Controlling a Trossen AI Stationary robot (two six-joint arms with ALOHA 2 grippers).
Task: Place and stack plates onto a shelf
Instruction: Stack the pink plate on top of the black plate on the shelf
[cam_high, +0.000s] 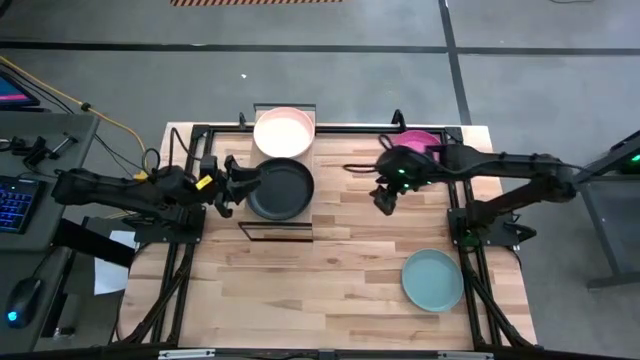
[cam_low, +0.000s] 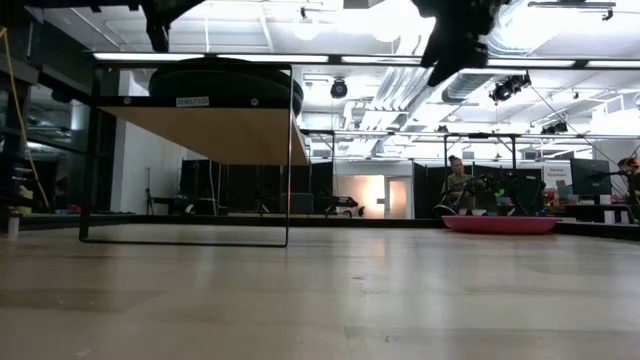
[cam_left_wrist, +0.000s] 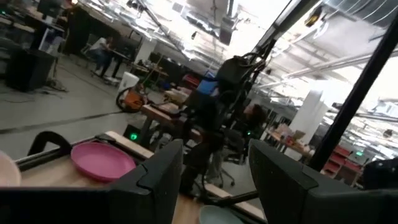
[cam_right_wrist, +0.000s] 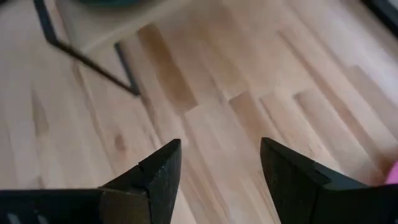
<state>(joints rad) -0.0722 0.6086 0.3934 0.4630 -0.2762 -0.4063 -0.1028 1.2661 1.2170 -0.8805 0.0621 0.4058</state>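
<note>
I see my left gripper (cam_high: 232, 187) beside the black plate (cam_high: 281, 188) on the shelf (cam_high: 300, 226), fingers spread. My right gripper (cam_high: 384, 200) hovers over the desk (cam_high: 330, 280) near the pink plate (cam_high: 418, 142), fingers spread, holding nothing

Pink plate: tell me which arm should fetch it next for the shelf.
Right. The right gripper hangs open just in front of the pink plate, on its own side. The left gripper is across the table beside the black plate on the shelf.
</note>
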